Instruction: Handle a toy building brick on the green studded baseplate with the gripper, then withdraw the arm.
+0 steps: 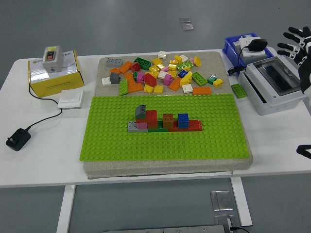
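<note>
Looking down from the head camera, I see the bright green studded baseplate (164, 145) lying flat on a grey foam-like slab (167, 167) in the middle of the white table (39, 160). Pressed onto the plate near its centre is a small built cluster of toy bricks (163, 121): a grey sloped brick on top at the left, a light grey and a pink one below it, red blocks beside them, a brown brick, a blue brick, and a long red brick running to the right, with a strip of green at the base.

Behind the plate, on the far part of the slab, sits a loose pile of orange, yellow, red, green, white and grey bricks (160, 73). One green brick (238, 91) lies apart on the table, just beside a grey plastic enclosure box (272, 85).

My right hand (296, 43) is up at the picture's right edge, well apart from the baseplate, its black fingers spread and holding nothing. A dark bit of the arm shows lower at the same edge.

At the left are a yellow cardboard box (53, 75) with a grey switch unit on top, a white square pad (71, 99), and a black power plug (18, 138) on its cable. A blue bin (233, 48) stands at the far right.
</note>
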